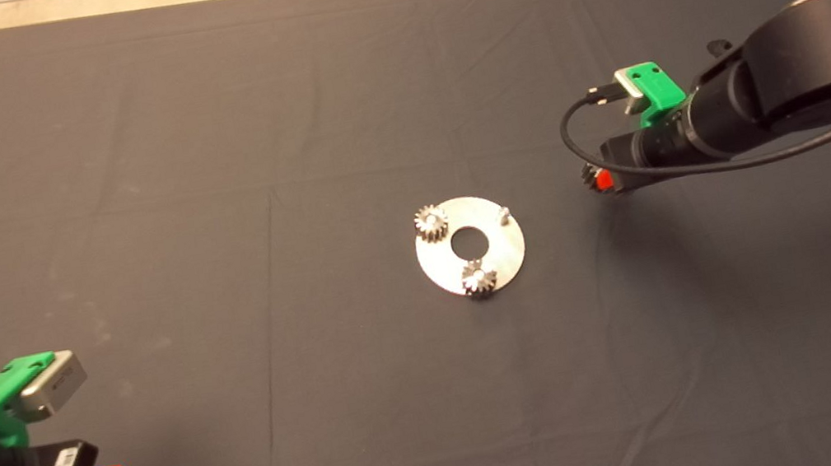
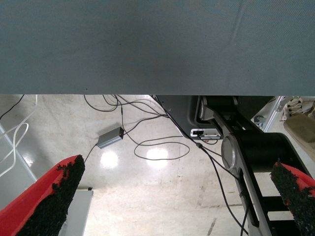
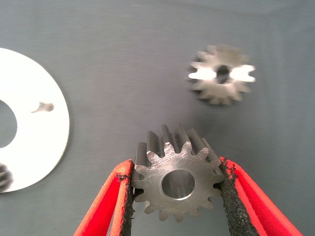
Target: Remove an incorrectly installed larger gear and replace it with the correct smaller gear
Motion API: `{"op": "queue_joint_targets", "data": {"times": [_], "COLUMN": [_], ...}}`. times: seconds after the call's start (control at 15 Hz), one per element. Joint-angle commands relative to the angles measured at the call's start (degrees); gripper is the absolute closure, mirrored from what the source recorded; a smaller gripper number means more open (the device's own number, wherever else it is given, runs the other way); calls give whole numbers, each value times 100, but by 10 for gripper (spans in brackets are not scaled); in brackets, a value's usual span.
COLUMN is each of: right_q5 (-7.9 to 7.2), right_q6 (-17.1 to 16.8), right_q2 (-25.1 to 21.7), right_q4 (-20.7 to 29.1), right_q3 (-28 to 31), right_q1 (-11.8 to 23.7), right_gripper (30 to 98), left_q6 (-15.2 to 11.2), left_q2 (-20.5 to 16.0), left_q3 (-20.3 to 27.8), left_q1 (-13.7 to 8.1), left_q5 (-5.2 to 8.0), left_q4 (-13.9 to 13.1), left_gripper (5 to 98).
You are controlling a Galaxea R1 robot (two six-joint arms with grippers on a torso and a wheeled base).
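Mat | plate: two gears, one bare pin | right gripper clamps smaller gear; larger gear lies beside | left gripper spread wide, mat's near-left corner

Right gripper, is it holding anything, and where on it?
Yes. The right gripper is shut on the smaller gear, pads pressing its toothed rim on opposite sides. The left gripper holds nothing.

1. The smaller gear, dark grey steel with a round central hole, is clamped by its toothed rim between the right hand's pads, its flat face toward the wrist camera
2. The larger gear, silvery with a central hole, lies flat on the mat near it, toward the head view's right side
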Motion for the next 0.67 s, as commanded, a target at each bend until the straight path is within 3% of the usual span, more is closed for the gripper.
{"op": "queue_joint_targets", "data": {"times": [0.0,0.6], "right_q5": [-617,-590], "right_q6": [71,32], "right_q2": [452,1469], "right_q4": [-111,-147], "right_q3": [-244,-1192], "right_q1": [153,-76], "right_gripper": [886,887], "left_q6": [-5,13], "left_q2": [-24,-42], "left_q3": [41,24], "left_q1": [-61,-61], "left_q5": [763,763], "left_q4": [39,39], "left_gripper": [54,54]}}
